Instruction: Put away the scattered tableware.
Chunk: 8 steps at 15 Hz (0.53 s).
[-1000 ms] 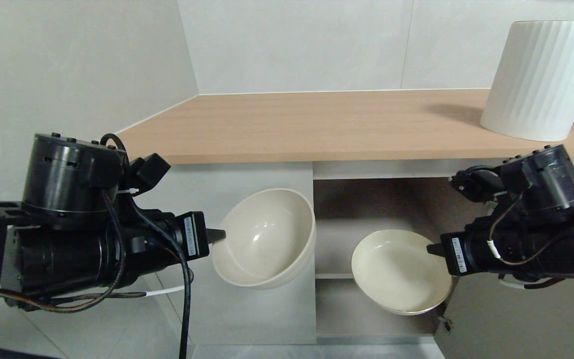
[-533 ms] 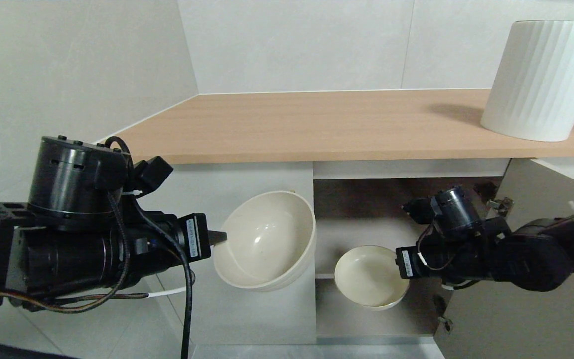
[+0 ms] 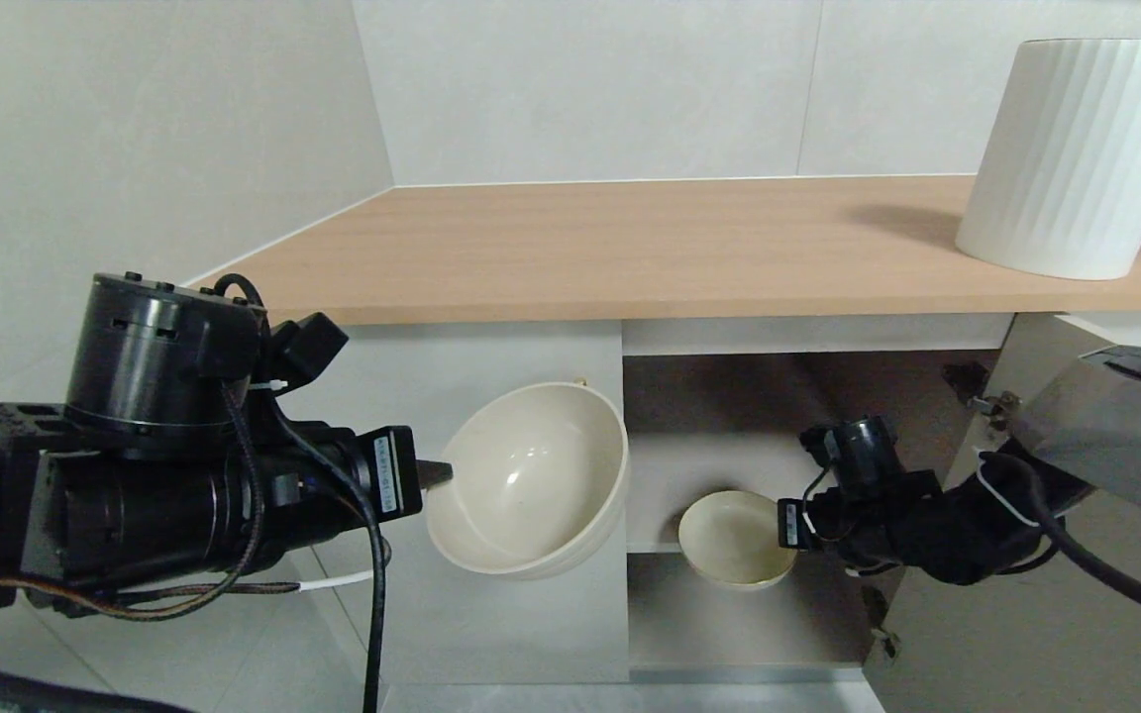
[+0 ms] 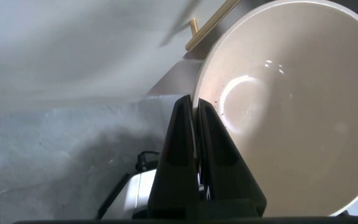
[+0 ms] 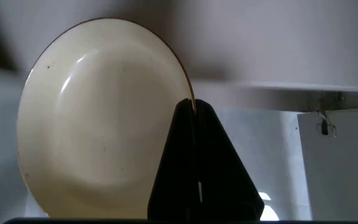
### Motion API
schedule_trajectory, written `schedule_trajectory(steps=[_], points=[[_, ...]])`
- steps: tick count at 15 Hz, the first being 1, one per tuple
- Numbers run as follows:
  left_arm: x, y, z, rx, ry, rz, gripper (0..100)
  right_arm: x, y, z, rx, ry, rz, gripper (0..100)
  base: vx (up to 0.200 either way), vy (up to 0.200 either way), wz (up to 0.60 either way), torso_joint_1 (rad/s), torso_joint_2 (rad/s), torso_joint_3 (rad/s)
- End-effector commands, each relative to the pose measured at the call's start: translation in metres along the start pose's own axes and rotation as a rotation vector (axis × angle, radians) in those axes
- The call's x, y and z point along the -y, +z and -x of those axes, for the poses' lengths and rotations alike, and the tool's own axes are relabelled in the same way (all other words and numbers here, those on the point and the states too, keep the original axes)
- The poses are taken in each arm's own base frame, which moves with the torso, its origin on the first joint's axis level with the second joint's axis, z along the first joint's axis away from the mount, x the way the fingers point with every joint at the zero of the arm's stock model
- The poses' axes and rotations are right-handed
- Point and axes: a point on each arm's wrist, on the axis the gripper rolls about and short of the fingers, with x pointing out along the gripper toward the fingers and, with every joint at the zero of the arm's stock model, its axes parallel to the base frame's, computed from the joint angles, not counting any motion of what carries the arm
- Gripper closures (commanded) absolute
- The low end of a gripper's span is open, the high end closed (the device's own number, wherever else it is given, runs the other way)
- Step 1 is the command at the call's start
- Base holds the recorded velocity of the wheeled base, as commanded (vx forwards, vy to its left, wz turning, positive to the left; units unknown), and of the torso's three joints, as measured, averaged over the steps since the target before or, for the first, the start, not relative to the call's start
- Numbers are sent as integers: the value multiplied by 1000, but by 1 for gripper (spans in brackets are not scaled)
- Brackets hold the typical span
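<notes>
The left pincer (image 3: 437,473) is clamped on the rim of a cream bowl (image 3: 531,485). In the left wrist view, the two black fingers of the left pincer (image 4: 196,106) stand one on each side of the bowl's (image 4: 291,106) wall. The bowl is held in the air and tipped on its side, with its hollow facing the head camera. It hangs below the front edge of the wooden table (image 3: 630,248), in front of the shut left door (image 3: 491,634) of the cabinet (image 3: 729,396).

The right pincer (image 3: 786,525) is reached into the cabinet's open right half and is closed on the rim of a smaller, shallower cream dish (image 3: 734,535). The right wrist view shows the right pincer (image 5: 193,107) pinching the thin brown-edged rim of the dish (image 5: 98,118). The dish is also tilted, inside facing outward, and sits level with the front edge of the inner shelf (image 3: 650,548). I cannot tell whether it touches the shelf.

The right door (image 3: 977,644) stands swung open beside that arm.

A tall white ribbed pot (image 3: 1076,158) stands upright near the table's right edge, well apart from both pincers.
</notes>
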Motion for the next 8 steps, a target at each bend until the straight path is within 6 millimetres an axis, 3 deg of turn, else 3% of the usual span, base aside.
schedule_trajectory(steps=[1,8], points=[[0,0,-1,-2,1,0,100,8,-5,-23,-14,-40,-50,100,0,0,0,0,0,0],[0,-1,-1,-6,0,-1,100,18,2,-52,98,-80,-111,100,0,0,0,0,0,0]])
